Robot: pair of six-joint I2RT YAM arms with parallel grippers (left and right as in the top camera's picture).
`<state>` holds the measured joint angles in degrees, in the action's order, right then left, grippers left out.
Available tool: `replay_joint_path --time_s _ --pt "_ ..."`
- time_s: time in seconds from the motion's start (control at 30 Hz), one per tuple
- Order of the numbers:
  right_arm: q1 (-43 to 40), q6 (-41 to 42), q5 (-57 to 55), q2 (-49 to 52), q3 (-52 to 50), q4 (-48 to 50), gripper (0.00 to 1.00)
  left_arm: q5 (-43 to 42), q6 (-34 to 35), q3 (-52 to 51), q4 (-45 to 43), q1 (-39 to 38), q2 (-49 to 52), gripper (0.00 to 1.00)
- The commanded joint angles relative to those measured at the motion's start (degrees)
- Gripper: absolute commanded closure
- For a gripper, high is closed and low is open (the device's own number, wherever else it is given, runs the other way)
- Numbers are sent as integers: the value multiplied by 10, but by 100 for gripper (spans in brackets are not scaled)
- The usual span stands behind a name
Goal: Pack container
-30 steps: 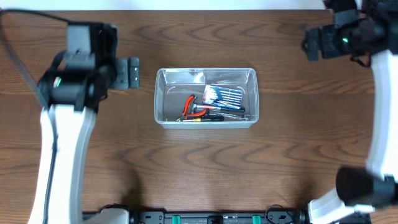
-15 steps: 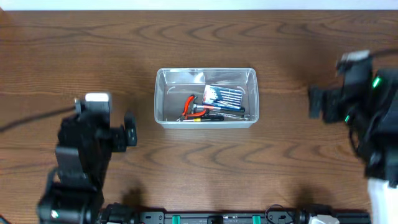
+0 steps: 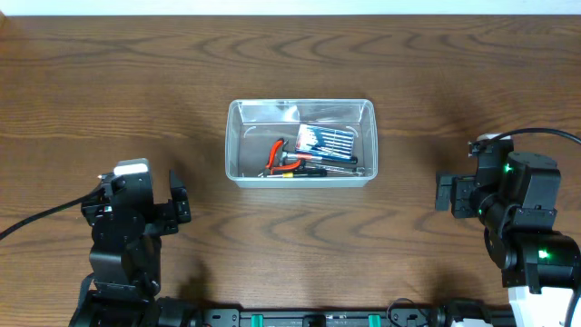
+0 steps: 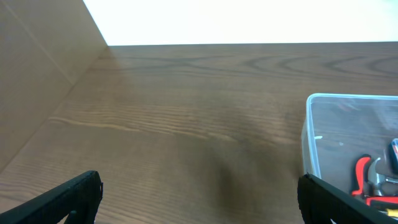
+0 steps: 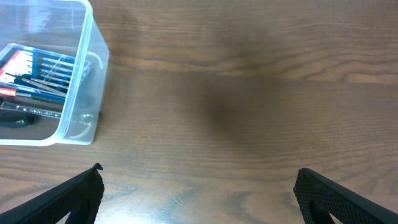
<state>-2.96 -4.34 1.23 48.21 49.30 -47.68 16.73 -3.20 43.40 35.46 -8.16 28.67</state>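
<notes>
The clear plastic container (image 3: 300,111) stands at the middle of the wooden table. Inside it lie red-handled pliers (image 3: 276,156), a pack of small screwdrivers (image 3: 327,141) and other dark tools. The container also shows in the left wrist view (image 4: 320,143) at the right and in the right wrist view (image 5: 87,74) at the left. My left gripper (image 3: 178,208) is open and empty, near the front left, well away from the container. My right gripper (image 3: 445,192) is open and empty, at the front right.
The wooden table (image 3: 300,54) spreads all round the container. A plain wall or panel (image 4: 37,74) shows at the left of the left wrist view. Black base hardware (image 3: 309,318) runs along the front edge.
Both arms have drawn back from the far side of the table toward the front edge, the left at the left, the right at the right. The container and its tools have not moved.
</notes>
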Motion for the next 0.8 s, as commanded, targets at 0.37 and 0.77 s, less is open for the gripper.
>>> replay_joint_path --time_s 0.37,0.77 --pt "4 11 -8 -6 0 -1 1 11 2 -2 20 -3 -3 1" --pt "7 -2 -46 -32 -1 -13 1 11 3 -2 20 -3 -3 1"
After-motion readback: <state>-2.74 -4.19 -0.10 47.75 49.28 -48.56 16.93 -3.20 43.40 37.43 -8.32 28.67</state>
